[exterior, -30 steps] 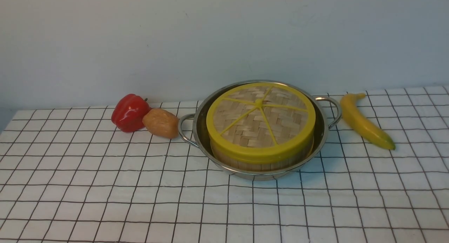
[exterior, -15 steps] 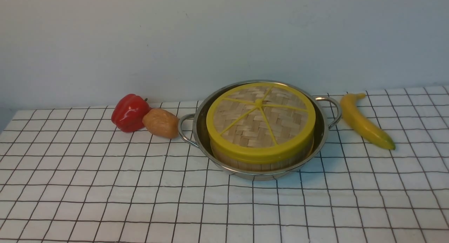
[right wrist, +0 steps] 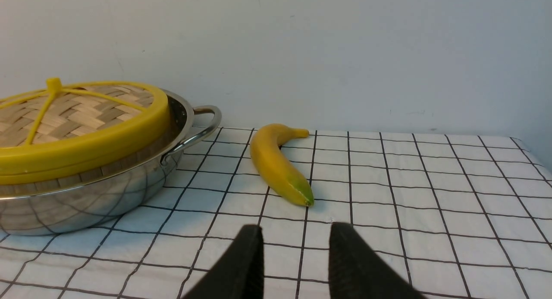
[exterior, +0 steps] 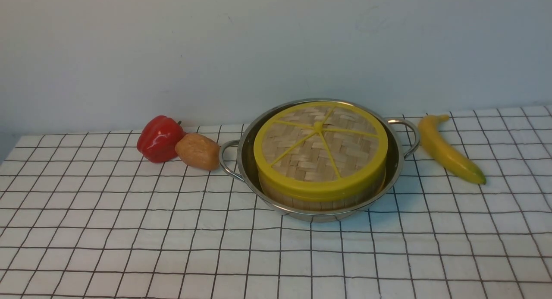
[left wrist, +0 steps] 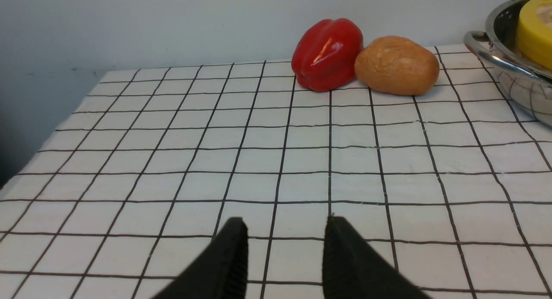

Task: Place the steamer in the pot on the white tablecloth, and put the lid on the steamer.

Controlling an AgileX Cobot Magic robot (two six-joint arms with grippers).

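Pot [exterior: 241, 158]: polished steel, mirror-glossy, reflects grid. Lid [exterior: 320, 148]: woven bamboo, matt, smooth yellow plastic-looking rim. Steamer [exterior: 319, 202] wall: pale wood slats. White tablecloth [exterior: 129, 230]: matt cloth. Pepper [exterior: 159, 138]: glossy. Potato-like lump [exterior: 197, 151]: dull, rough. Banana [exterior: 448, 149]: smooth, slight sheen.

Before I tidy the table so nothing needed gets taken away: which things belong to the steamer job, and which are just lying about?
Part of the job:
- steamer, sitting in the pot
- pot
- lid, on the steamer
- white tablecloth

Just lying about:
- red pepper
- potato
- banana
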